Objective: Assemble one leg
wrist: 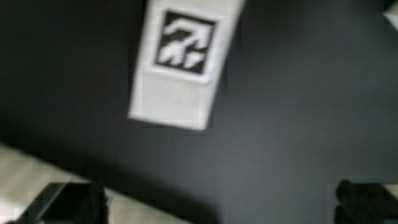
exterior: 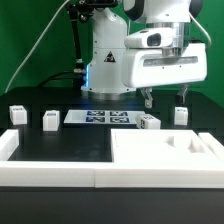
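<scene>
A small white block-shaped leg [exterior: 149, 122] [wrist: 178, 65] with a black-and-white square tag lies flat on the black table [exterior: 70, 140]. It is just below the robot's two-finger gripper [exterior: 166, 98] [wrist: 217, 203], under the finger on the exterior view's left. In the wrist view it lies beyond the fingertips, not between them. The jaws are spread wide and hold nothing. The white arm's hand points straight down, hovering above the table. A second white block [exterior: 181, 114] lies flat beneath the other finger.
</scene>
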Motion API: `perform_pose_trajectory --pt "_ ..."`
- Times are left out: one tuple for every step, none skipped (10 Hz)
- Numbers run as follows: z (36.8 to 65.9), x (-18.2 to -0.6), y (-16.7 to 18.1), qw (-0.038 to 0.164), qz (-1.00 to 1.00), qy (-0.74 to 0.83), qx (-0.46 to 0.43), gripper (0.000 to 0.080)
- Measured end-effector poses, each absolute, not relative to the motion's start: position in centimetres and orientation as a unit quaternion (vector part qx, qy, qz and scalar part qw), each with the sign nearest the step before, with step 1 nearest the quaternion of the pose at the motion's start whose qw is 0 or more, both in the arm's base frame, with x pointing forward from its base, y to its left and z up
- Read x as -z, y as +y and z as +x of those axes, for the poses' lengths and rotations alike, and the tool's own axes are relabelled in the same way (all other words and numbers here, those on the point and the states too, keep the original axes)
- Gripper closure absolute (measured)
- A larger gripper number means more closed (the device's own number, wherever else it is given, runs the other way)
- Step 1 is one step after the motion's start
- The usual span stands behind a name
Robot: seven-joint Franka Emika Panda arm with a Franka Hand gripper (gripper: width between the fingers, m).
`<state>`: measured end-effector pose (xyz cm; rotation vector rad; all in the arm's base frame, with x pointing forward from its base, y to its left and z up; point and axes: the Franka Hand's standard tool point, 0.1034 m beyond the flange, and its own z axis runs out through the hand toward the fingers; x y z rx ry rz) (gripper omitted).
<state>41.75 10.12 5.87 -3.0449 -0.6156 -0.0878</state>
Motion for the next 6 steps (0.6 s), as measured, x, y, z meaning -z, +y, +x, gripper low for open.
perform_pose_trajectory --pt "41.6 -5.7 10.6 0.023 -0.988 -0.152 0.034 0.0151" --pt "41.6 -5.8 10.7 0.027 -0.993 -0.111 0.033 0.0151" --pt "41.6 -5.8 10.7 0.031 -0.996 -0.076 0.032 0.0151" --pt "41.6 -5.8 10.8 0.035 -0.999 -0.027 0.029 0.0151" --pt "41.4 -5.7 11.1 0.041 -0.998 0.032 0.030 0.0151" --pt "40.0 -5.3 12.1 0.048 -0.992 0.110 0.035 0.0151"
